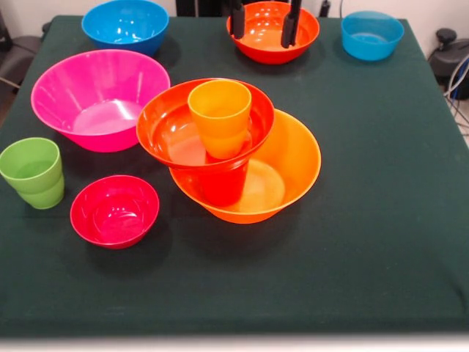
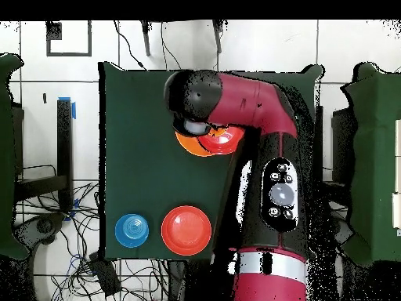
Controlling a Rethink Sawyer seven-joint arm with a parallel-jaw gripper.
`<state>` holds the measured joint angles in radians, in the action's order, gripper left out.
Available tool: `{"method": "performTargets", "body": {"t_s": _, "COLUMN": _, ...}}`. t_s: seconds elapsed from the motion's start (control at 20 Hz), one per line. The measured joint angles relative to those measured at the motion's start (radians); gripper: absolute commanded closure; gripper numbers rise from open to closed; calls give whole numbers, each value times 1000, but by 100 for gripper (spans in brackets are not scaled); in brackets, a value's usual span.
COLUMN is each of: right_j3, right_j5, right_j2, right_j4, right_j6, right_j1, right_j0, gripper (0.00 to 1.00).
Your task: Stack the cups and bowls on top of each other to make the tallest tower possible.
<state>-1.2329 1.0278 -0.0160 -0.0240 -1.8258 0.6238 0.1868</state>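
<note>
The tower (image 1: pixel 220 139) stands mid-table. Its base is the widest orange bowl (image 1: pixel 297 158). A red-orange cup (image 1: pixel 223 183) stands in it and carries a tilted red-orange bowl (image 1: pixel 172 128), with an orange cup (image 1: pixel 220 114) inside that. My gripper (image 1: pixel 263 40) hangs open and empty high above mid-table, by the tower; another red-orange bowl (image 1: pixel 272 33) stands at the far edge. In the overhead view my arm hides most of the tower; only parts of the orange bowl (image 2: pixel 189 146) and the red-orange bowl show.
A wide pink bowl (image 1: pixel 99 95), a light green cup (image 1: pixel 33 172) and a crimson bowl (image 1: pixel 113 211) stand left of the tower. A blue bowl (image 1: pixel 124 26) is far left and a smaller blue bowl (image 1: pixel 371 34) far right; only the smaller one shows in the overhead view (image 2: pixel 131 230).
</note>
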Motion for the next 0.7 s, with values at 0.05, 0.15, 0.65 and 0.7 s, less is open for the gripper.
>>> {"method": "performTargets", "body": {"t_s": 0.05, "right_j3": -6, "right_j5": 0, "right_j2": -3, "right_j4": 0, "right_j6": 0, "right_j1": 0, "right_j0": -6, "gripper": 0}}
{"method": "performTargets", "body": {"t_s": 0.15, "right_j3": -19, "right_j5": 0, "right_j2": -8, "right_j4": 0, "right_j6": 0, "right_j1": 1, "right_j0": -15, "gripper": 0}}
{"method": "performTargets", "body": {"t_s": 0.65, "right_j3": -99, "right_j5": -10, "right_j2": -48, "right_j4": 8, "right_j6": 0, "right_j1": 21, "right_j0": -56, "gripper": 0}}
{"method": "performTargets", "body": {"t_s": 0.7, "right_j3": -106, "right_j5": -17, "right_j2": -51, "right_j4": 10, "right_j6": 0, "right_j1": 23, "right_j0": -61, "gripper": 0}}
